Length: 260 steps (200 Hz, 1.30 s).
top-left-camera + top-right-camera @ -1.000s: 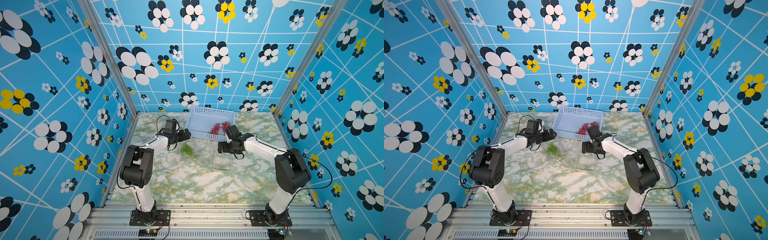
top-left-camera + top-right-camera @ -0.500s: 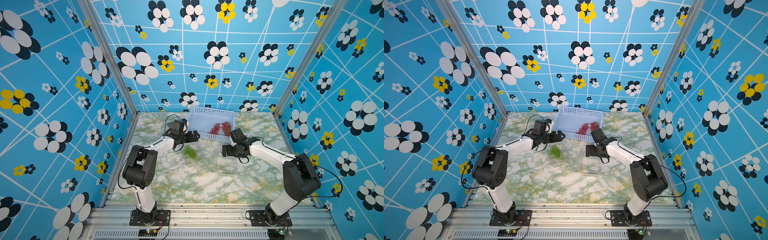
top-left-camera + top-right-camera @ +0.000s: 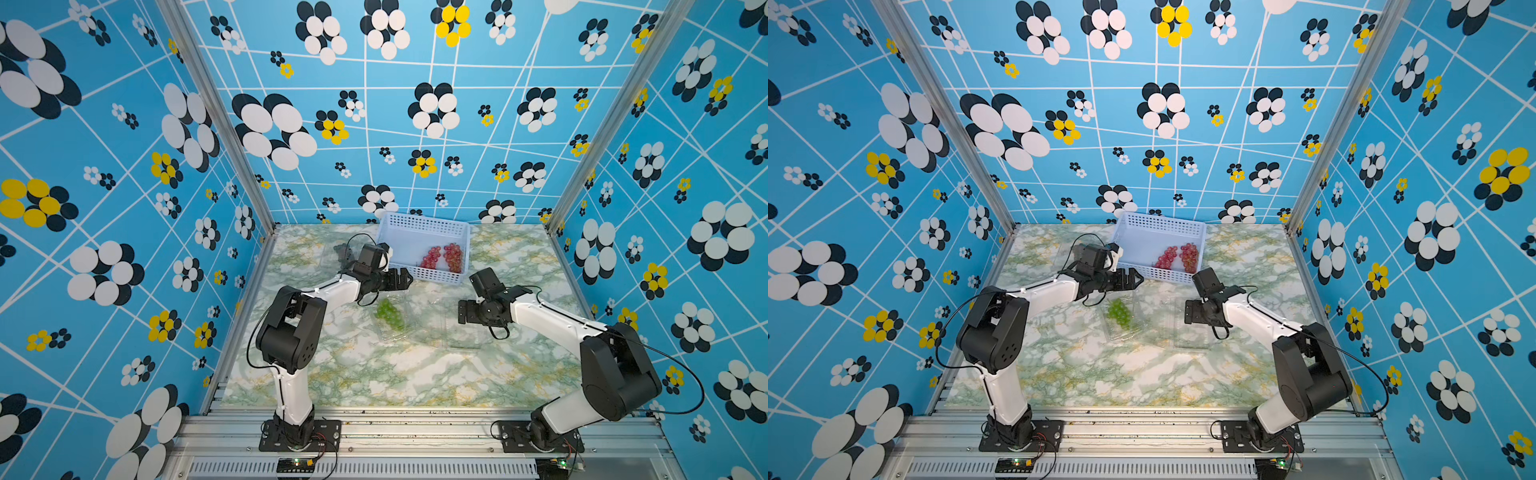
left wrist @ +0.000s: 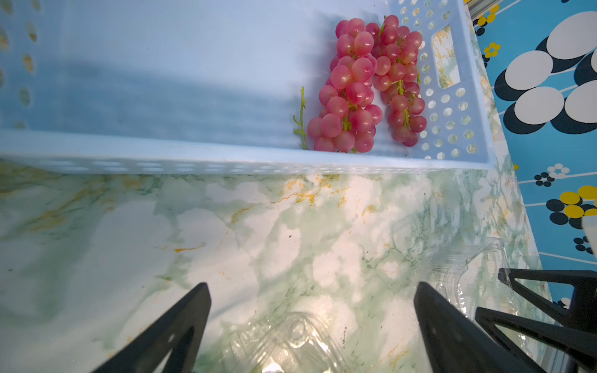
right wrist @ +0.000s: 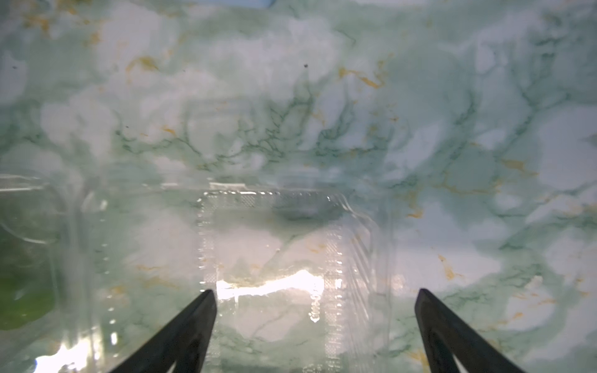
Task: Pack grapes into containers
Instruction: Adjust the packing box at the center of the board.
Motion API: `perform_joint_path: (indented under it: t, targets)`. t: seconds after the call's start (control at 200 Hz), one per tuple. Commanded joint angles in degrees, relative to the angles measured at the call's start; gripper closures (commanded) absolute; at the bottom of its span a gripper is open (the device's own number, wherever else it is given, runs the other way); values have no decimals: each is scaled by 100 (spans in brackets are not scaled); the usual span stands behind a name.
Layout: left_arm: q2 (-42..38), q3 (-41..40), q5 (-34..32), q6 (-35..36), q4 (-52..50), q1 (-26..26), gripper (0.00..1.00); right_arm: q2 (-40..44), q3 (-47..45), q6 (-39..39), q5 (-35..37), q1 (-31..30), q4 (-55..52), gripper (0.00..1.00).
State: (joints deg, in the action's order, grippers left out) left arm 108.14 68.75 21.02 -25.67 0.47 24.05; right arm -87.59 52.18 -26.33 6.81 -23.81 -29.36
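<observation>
Nearest: two clear boxes on the worktop [image 3: 415,374]. One box [image 3: 397,336] holds the green bunch [image 3: 390,312]; the empty box [image 3: 461,330] sits just beside it. The right hand [image 5: 314,292] hovers over the empty box, spread wide, holding nothing. The left hand [image 3: 401,279] is further back, also spread and empty, aimed at the basket [image 3: 424,274]. Two red bunches [image 3: 442,255] lie in the basket's right end, touching.

Likely handling: the bunches are light, soft and lumpy, and berries pop off if squeezed. Pinch gently across the thick middle or at the stem. The boxes are thin and slide easily.

Versus a second ago, the left hand has swung from the worktop's left side toward the basket, and the right hand has pulled nearer over the empty box. The green bunch has shifted right and nearer with its box; the red bunches are unmoved.
</observation>
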Motion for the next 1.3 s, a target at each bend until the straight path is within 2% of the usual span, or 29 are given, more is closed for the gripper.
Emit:
perform_joint_path:
  t: [0.0, 0.23, 0.41, 0.525, 0.62, 0.795, 0.915, 1.065, 1.295]
  targets:
    - [-29, 41, 132, 49, 92, 32, 1, 238, -292, -218, 187, 124, 11, 4]
    - [4, 120, 253, -33, 172, 155, 1, 265, -590, -294, -241, 131, 416, 15]
    - [-61, 134, 488, -96, 270, 240, 1, 44, -542, -361, -458, 131, 685, 31]
    - [-179, 159, 331, -61, -37, 111, 1, -32, -452, -417, -564, 131, 793, 38]
    - [-646, 2, 279, -233, -102, -172, 0, -119, -337, -418, -584, 131, 825, 45]
    - [-1639, -748, 23, -642, -96, -780, 0, -305, -118, -477, -739, 131, 929, 53]
    - [-2297, -1442, -148, -1032, -120, -1006, 0, -468, 47, -533, -834, 131, 1001, 59]
    - [-2859, -2539, -30, -1738, 352, -941, 0, -647, 257, -608, -953, 115, 1103, 65]
    - [-2641, -3475, 125, -2416, 1416, -652, 0, -960, 623, -571, -815, -7, 1073, 66]
